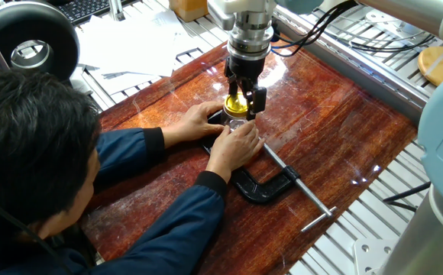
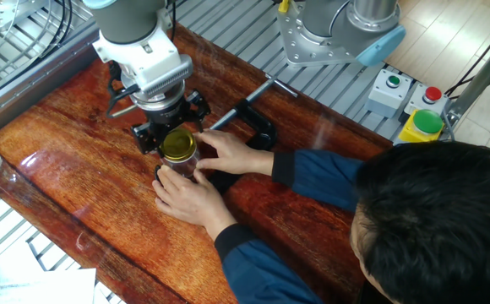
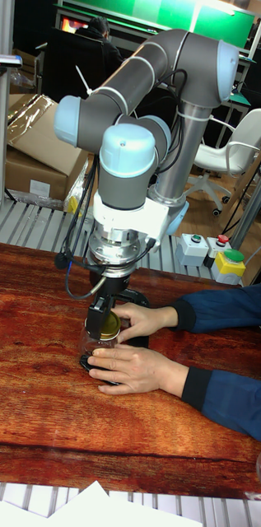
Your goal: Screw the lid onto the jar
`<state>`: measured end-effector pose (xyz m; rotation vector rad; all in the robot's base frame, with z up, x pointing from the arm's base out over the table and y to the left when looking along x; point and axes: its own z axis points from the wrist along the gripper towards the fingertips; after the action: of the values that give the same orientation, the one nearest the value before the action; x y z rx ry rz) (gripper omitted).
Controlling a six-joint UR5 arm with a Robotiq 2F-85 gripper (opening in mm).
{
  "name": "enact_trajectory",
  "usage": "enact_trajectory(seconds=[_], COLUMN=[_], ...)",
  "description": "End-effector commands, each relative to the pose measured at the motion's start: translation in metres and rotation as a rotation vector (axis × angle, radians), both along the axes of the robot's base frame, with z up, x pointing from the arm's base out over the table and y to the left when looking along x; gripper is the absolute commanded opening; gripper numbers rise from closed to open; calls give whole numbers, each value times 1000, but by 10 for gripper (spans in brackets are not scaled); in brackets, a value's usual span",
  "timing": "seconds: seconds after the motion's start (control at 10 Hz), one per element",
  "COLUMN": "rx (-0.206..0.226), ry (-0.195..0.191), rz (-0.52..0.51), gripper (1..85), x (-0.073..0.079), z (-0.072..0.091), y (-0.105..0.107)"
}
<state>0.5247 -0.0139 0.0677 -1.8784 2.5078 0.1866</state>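
The arm (image 3: 138, 99), grey with pale blue joint caps, shows whole only in the tall view; both other views cut it off above the wrist. It reaches down over a glossy red-brown wooden table (image 1: 336, 130). A person (image 1: 30, 153) in dark blue sleeves leans in, face hidden. A black metal C-clamp (image 1: 263, 187) lies on the wood, its screw rod pointing away; the tall view partly hides it behind the hands. Those hands (image 2: 190, 194) wrap the jar (image 2: 180, 165), so little of its clear glass shows. The gripper (image 1: 242, 98) stands upright over the jar at mid-table, its black fingers (image 1: 260, 100) pinching the lid (image 2: 178, 143), a shiny round yellow cap sitting on the jar's mouth. The threads are hidden.
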Motion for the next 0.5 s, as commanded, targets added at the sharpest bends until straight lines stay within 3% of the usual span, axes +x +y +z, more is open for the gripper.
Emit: enact_trajectory(seconds=[0.0,0.4], rx=[9,13], ry=[7,44], rz=[-29,-62], gripper=[850,850], x=[1,-8], z=[2,1], y=[2,1])
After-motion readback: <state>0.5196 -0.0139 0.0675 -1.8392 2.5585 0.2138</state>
